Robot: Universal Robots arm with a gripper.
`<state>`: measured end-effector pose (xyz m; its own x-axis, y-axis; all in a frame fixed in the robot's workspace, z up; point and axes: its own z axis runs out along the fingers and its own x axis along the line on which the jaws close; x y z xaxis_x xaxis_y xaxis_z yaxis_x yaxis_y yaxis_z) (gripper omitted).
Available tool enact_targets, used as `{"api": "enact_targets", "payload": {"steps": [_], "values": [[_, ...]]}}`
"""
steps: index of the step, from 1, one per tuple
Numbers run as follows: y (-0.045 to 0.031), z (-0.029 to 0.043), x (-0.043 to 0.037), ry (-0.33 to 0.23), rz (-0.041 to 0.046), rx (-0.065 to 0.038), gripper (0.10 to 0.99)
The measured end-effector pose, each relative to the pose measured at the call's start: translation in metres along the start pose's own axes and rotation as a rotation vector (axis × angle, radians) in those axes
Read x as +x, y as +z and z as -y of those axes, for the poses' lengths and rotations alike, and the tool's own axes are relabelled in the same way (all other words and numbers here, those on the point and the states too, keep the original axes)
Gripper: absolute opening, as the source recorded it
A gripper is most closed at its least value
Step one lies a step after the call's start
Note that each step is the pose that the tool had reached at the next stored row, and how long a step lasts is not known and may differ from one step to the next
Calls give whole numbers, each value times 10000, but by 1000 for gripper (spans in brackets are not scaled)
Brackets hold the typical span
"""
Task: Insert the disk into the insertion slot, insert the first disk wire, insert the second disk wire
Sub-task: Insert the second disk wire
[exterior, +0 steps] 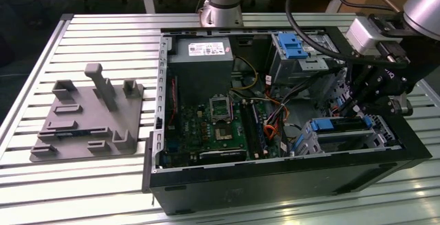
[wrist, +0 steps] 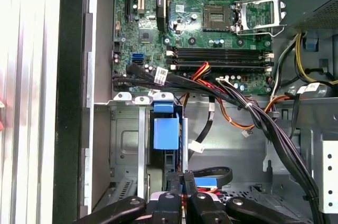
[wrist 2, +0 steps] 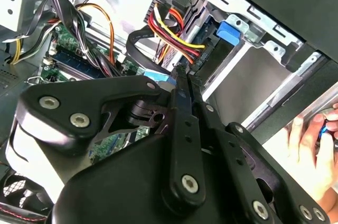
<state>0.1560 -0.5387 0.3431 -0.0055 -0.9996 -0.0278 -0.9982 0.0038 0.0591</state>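
- While the exterior view sets the gripper (exterior: 357, 101) inside the open computer case (exterior: 275, 184), just above the insertion slot (exterior: 343, 135) at the exterior view's right, the disk (exterior: 341, 124) sits in that cage, its blue frame showing.
- Both wrist views show the fingers (wrist 2: 185, 123) nearly closed, most likely on something thin.
- From the first wrist view, a blue carrier tab (wrist: 165, 131) stands upright in the cage beside bundled cables (wrist: 253, 113) and the motherboard (wrist: 211, 28).
- A person's hand (wrist 2: 309, 155) appears in the second wrist view, outside the case wall.
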Motion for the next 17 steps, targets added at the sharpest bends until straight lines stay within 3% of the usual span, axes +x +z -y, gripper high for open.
{"api": "enact_targets", "payload": {"steps": [4,17], "values": [[2,17,0,15,3,-192,141],[3,33,7,15,13,-193,141]]}}
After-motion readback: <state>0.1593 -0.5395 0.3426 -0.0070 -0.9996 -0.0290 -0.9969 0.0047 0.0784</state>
